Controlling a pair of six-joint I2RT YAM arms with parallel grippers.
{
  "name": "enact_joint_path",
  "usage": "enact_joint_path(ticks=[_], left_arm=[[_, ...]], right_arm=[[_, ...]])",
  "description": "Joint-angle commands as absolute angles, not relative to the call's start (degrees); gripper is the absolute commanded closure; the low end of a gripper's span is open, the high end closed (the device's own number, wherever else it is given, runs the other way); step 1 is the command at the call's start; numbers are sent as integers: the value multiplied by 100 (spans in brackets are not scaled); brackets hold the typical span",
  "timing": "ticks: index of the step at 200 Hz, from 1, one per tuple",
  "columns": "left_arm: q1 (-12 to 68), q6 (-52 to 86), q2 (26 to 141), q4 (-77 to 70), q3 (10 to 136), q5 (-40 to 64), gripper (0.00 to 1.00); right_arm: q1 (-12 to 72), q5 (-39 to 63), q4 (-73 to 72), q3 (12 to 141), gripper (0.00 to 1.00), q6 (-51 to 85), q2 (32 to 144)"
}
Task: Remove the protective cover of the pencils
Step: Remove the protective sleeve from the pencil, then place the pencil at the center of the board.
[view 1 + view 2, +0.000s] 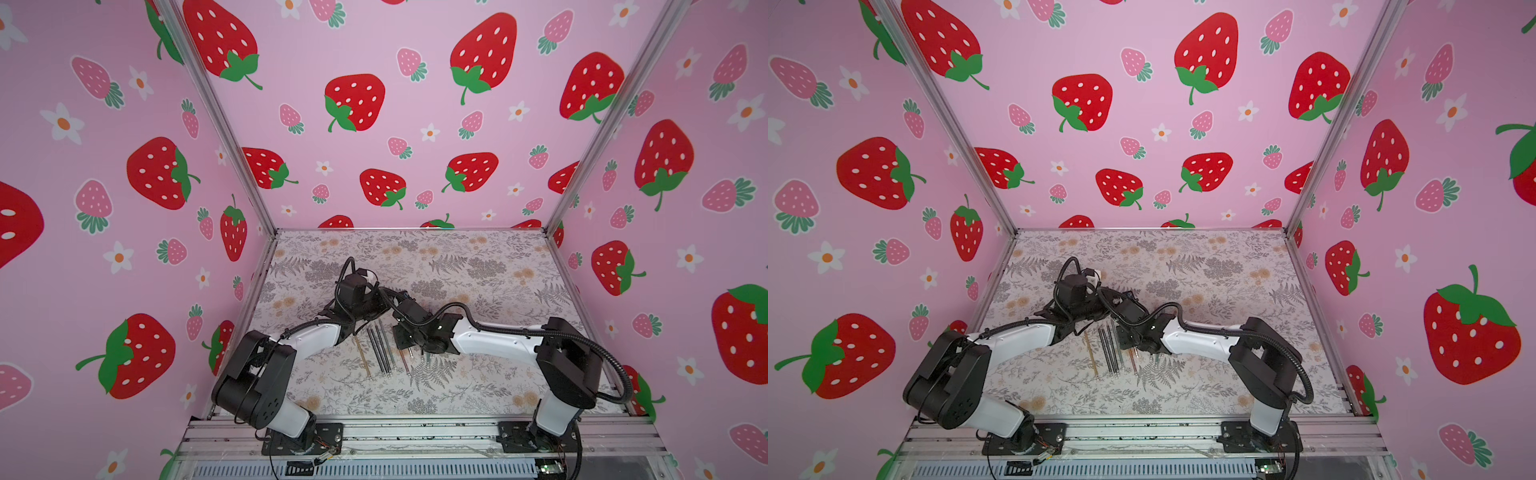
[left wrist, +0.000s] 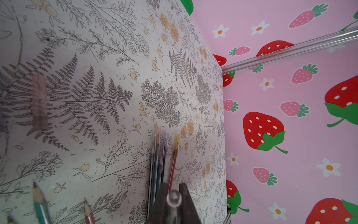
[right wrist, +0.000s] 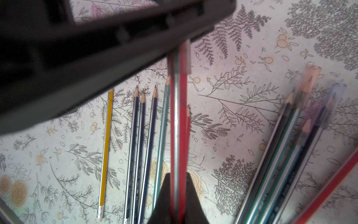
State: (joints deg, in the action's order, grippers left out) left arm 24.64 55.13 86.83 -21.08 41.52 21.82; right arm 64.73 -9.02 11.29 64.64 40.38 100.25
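Note:
In the right wrist view my right gripper (image 3: 178, 176) is shut on a red pencil (image 3: 179, 124) held above the table. The pencil's far tip carries a clear protective cover (image 3: 179, 58), which runs into the dark body of the left gripper. In the left wrist view my left gripper (image 2: 174, 186) is shut on the round clear end of that cover (image 2: 174, 197). Below, bare pencils (image 3: 135, 145) lie in a row: yellow, dark blue, teal and red. A cluster of capped pencils (image 3: 290, 145) lies to one side. In both top views the two grippers meet above the row of pencils (image 1: 380, 349).
The floral table (image 1: 478, 270) is bounded by pink strawberry walls with metal corner posts (image 1: 582, 178). An aluminium rail (image 1: 415, 432) with both arm bases runs along the front edge. A small pale pink strip (image 2: 39, 102) lies on the table away from the pencils.

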Motion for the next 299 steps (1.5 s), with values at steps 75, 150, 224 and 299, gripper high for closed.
enact_joint_path(ticks=[75, 150, 224, 299], left_arm=[[2361, 5633, 8788, -1903, 4495, 1793, 100], [2112, 5652, 9139, -1689, 4788, 1624, 100], [2092, 5392, 9485, -835, 5279, 1169, 100], [2187, 5066, 10414, 41, 6210, 1125, 100]], right_arm=[[6612, -874, 887, 5970, 100, 4115, 9644], [6925, -1098, 723, 5628, 100, 4244, 9612], [6930, -1395, 920, 5598, 100, 4555, 9738], [6708, -1101, 1036, 5781, 100, 4745, 10184]])
